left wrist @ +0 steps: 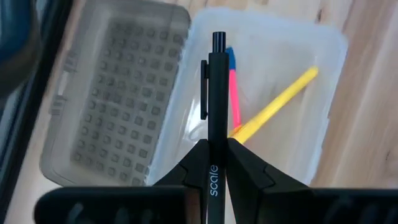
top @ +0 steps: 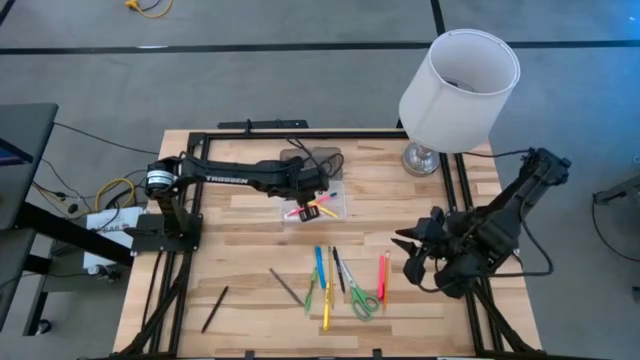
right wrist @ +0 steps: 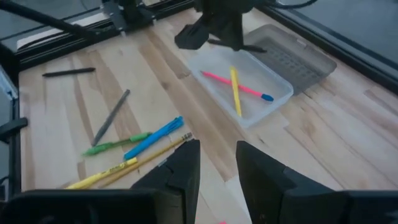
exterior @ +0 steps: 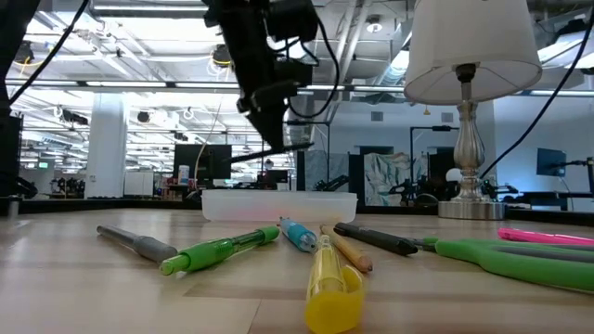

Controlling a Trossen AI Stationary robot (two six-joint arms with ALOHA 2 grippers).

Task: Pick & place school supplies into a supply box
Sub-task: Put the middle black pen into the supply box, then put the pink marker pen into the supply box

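Note:
The supply box stands open at the table's far middle. Its clear base (top: pixel 322 207) holds a pink pen (left wrist: pixel 234 93) and a yellow pencil (left wrist: pixel 280 102), and its grey dotted lid (left wrist: pixel 112 106) lies flat beside it. My left gripper (top: pixel 312 192) hangs over the base, shut on a black pen (left wrist: pixel 216 93). My right gripper (top: pixel 413 250) is open and empty at the table's right, above the wood. Several pens, a pencil and green-handled scissors (top: pixel 362 300) lie loose on the table near the front middle. My left gripper pinches the black pen's barrel (left wrist: pixel 216 138) between its two fingers, coming from above. The clip end (left wrist: pixel 217 40) sticks out past the fingertips over the box base. The pen is lifted clear and lies about level in the low view (exterior: pixel 274 150).
A white lamp (top: pixel 455 85) stands at the far right corner. A black pen (top: pixel 214 308) lies alone at the front left. A grey pen (top: pixel 285 285), a green marker (top: pixel 310 296), a blue pen (top: pixel 320 265) and a pink pen (top: pixel 382 275) lie by the scissors.

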